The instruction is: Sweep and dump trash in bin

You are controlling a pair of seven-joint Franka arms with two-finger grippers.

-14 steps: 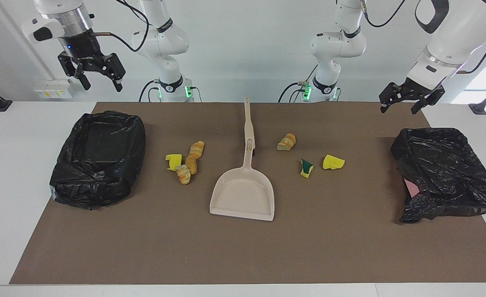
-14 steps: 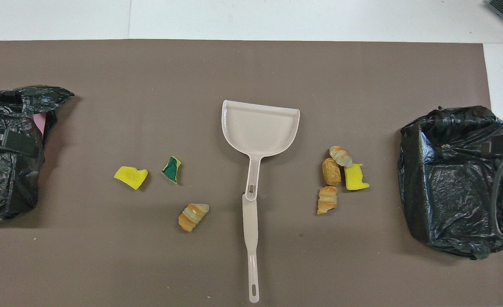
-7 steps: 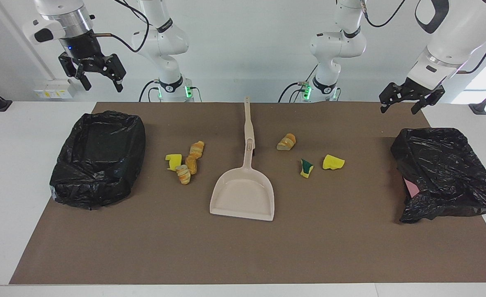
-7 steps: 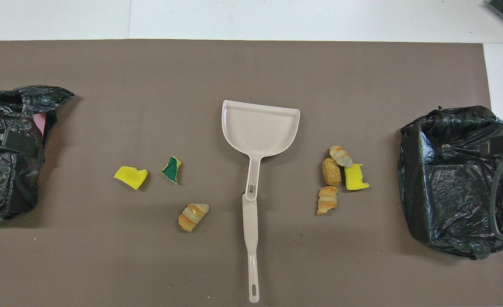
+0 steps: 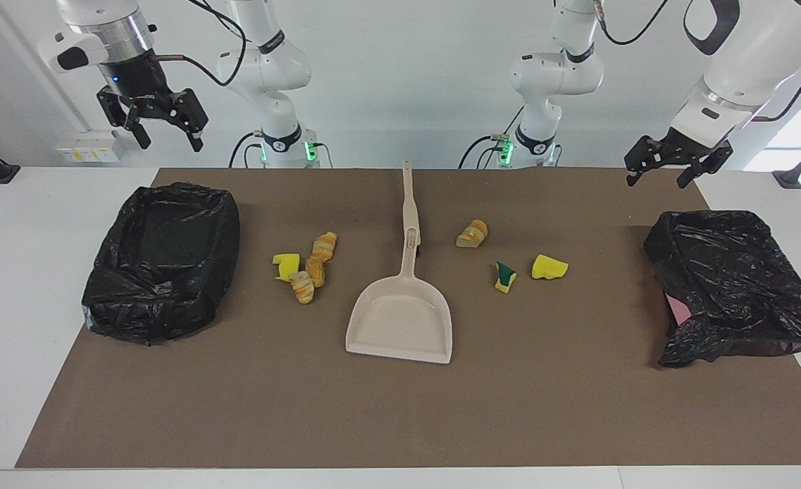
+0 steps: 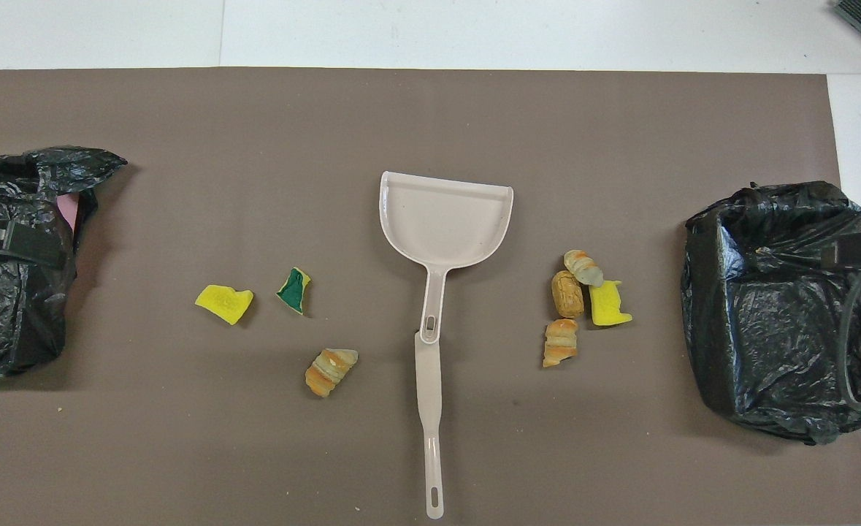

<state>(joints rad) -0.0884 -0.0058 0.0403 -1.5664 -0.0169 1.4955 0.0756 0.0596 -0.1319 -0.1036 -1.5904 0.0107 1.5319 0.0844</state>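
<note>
- R gripper: hangs high over the table edge next to the R-side bin. Jaws wide apart, nothing held.
- Change vs. a sec ago: no visible motion of either gripper. Nothing on the mat has moved.
- L gripper: up over the mat's corner by the L-side bin, jaws apart, empty. Same pose as a sec ago; waits.
- Trash, grp 1: three bread chunks + one yellow sponge, touching in a cluster, between dustpan and R-side bin.
- Trash, grp 2: yellow sponge, green-faced sponge, one bread chunk, lying apart, toward the L arm's end.
- Dustpan: flat at mat centre, handle toward the robots, pan empty.
- Meaning for task: not started. No trash in pan or, as far as seen, in either bin. The still R arm reads as waiting, not yet an approach. Likely next: take the dustpan handle.
</note>
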